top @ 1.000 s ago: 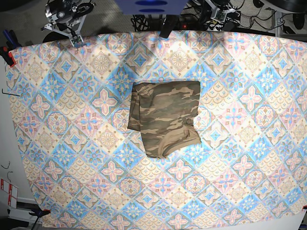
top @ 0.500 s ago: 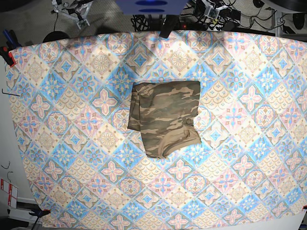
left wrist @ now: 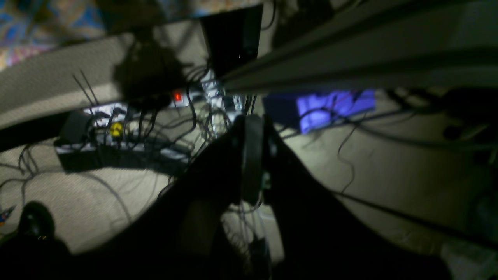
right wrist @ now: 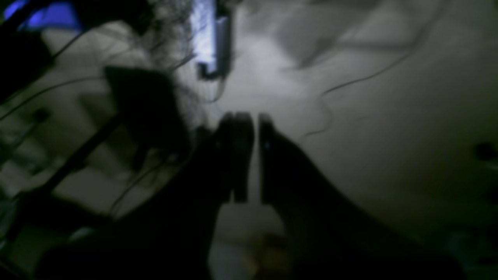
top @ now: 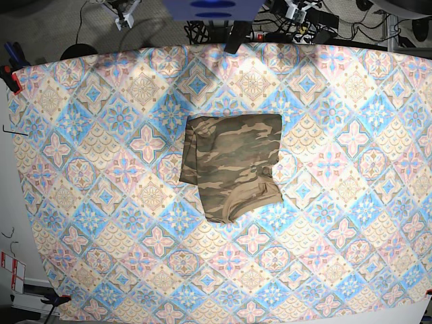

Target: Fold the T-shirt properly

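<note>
The camouflage T-shirt [top: 233,165] lies folded into a compact block at the middle of the table, with a rounded flap at its near edge. Neither gripper is near it. Only bits of my right arm [top: 125,8] and left arm [top: 297,9] show beyond the table's far edge. In the left wrist view my left gripper [left wrist: 253,130] is shut and empty, hanging over the floor. My right gripper [right wrist: 255,120] shows in the dark right wrist view, its fingers together but for a thin slit, holding nothing.
The blue-and-cream tile-patterned tablecloth [top: 101,169] covers the whole table. A red clamp [top: 9,77] holds its far left corner. A black post [top: 237,35] stands at the far edge. Cables and a power strip [left wrist: 116,130] lie on the floor behind.
Both arms have drawn back past the table's far edge, and the right arm has nearly left the base view. The T-shirt has not moved.
</note>
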